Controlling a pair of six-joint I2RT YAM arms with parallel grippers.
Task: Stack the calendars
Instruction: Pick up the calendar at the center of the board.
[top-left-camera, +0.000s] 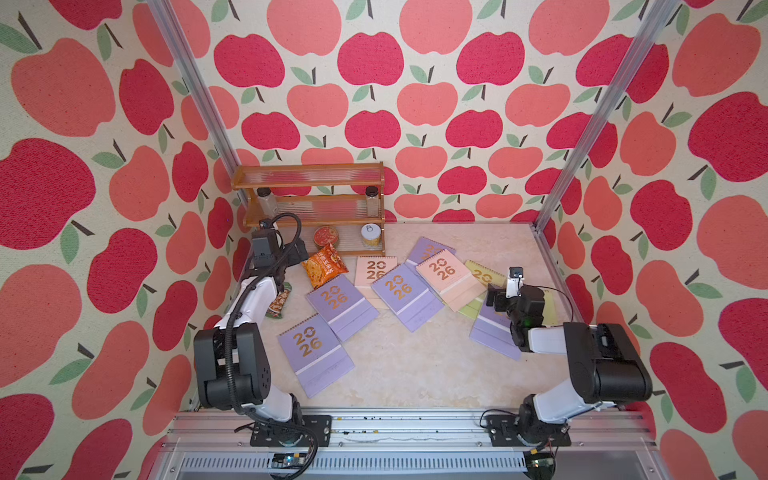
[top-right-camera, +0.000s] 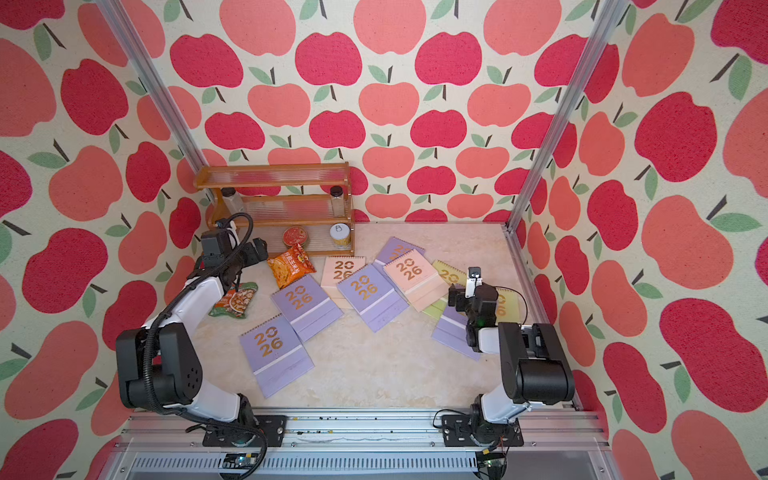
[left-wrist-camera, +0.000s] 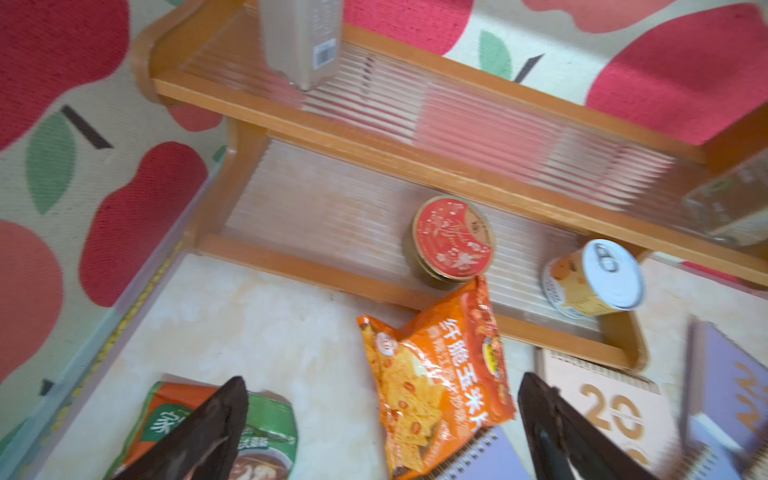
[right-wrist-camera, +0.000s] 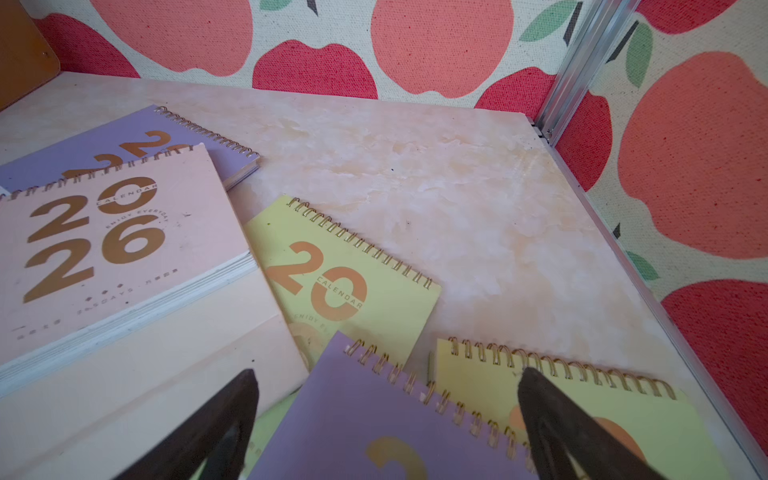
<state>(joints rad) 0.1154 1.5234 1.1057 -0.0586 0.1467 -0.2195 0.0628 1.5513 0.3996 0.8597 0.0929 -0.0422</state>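
Got calendars (top-left-camera: 399, 291) strewn flat across the table (top-left-camera: 415, 374), several overlapping. Left gripper (left-wrist-camera: 384, 378) gaping, empty, by the snack packets (left-wrist-camera: 436, 374); right gripper (right-wrist-camera: 387, 370) gaping, empty, over lilac and yellow-green ones.

Orange packet (top-left-camera: 326, 267), green packet (top-right-camera: 235, 301), wooden shelf (top-left-camera: 307, 185)

Pale marbled worktop (top-left-camera: 415, 374). On it: a wooden shelf (top-left-camera: 309, 208) in the far left corner; an orange packet (top-left-camera: 326, 270) touching the shelf's front; a green packet (top-right-camera: 235, 301) by the left edge; calendars (top-left-camera: 399, 291) lying flat, several overlapping, spread from front left to right.
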